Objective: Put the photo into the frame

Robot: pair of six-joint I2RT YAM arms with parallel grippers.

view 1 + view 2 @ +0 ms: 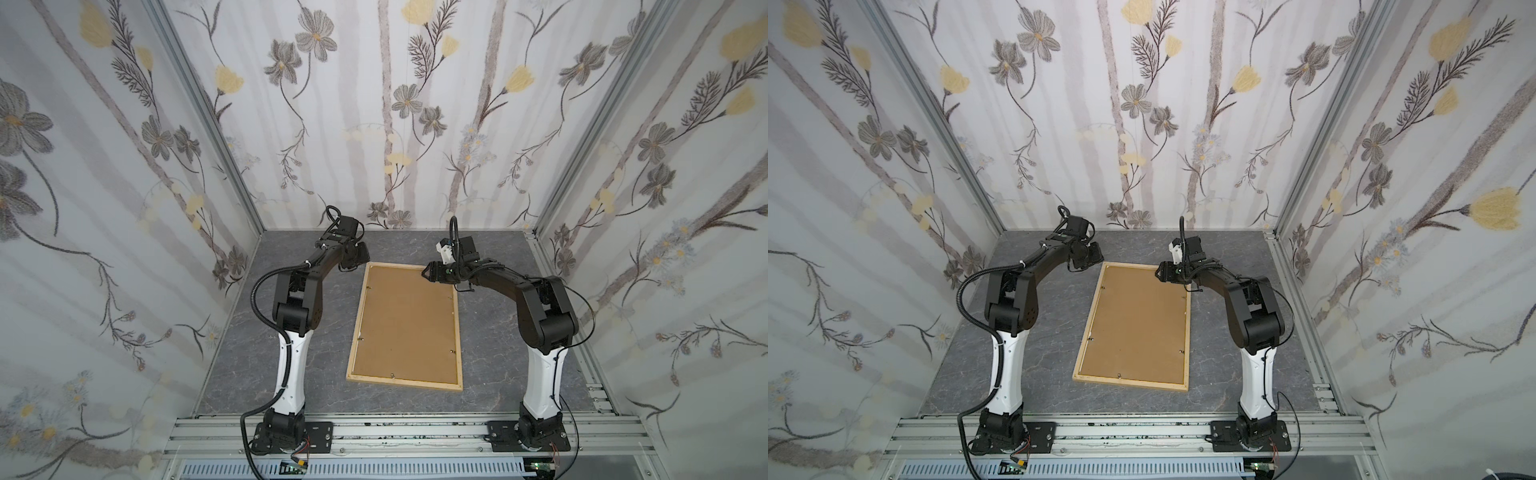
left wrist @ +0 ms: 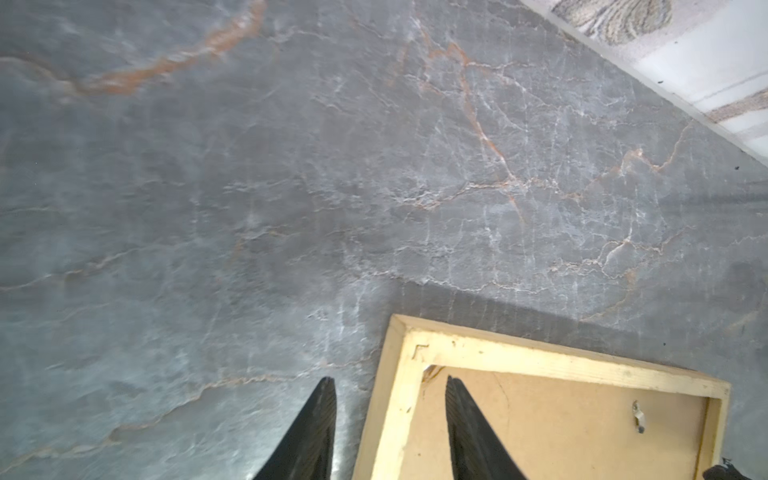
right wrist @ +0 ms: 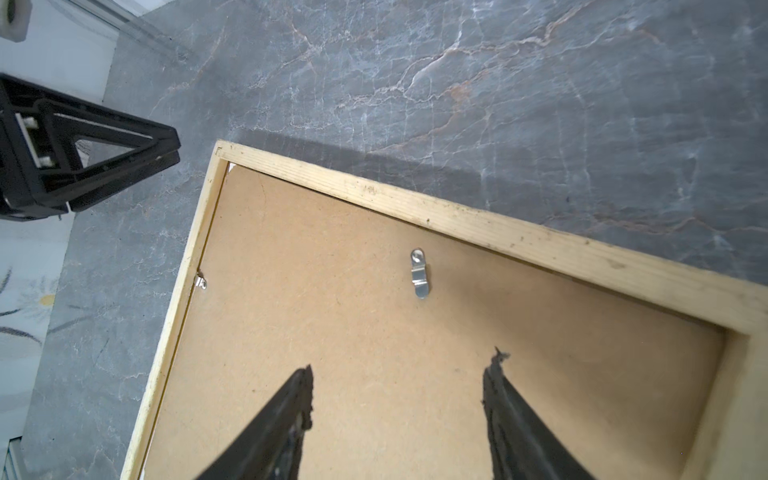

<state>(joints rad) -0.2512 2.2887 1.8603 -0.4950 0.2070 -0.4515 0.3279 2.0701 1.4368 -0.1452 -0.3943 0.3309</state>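
The pale wooden frame [image 1: 405, 382] [image 1: 1128, 382] lies face down mid-table, with a brown backing panel [image 1: 407, 324] filling it. The photo is hidden. My left gripper [image 1: 353, 261] [image 2: 389, 380] is open at the frame's far left corner [image 2: 415, 345]. One finger stands over the table and the other over the panel [image 2: 561, 428], with the side strip between them and untouched. My right gripper [image 1: 428, 274] [image 3: 403, 361] hangs open above the panel [image 3: 332, 332] near the far right corner and holds nothing. A left finger [image 3: 124, 158] shows in the right wrist view.
Small metal clips [image 3: 420, 274] dot the panel's edges. The grey marble tabletop [image 1: 323, 406] surrounds the frame. Floral walls [image 1: 374, 124] close in on three sides, the back one near the frame's far end. An aluminium rail [image 1: 415, 432] runs along the front.
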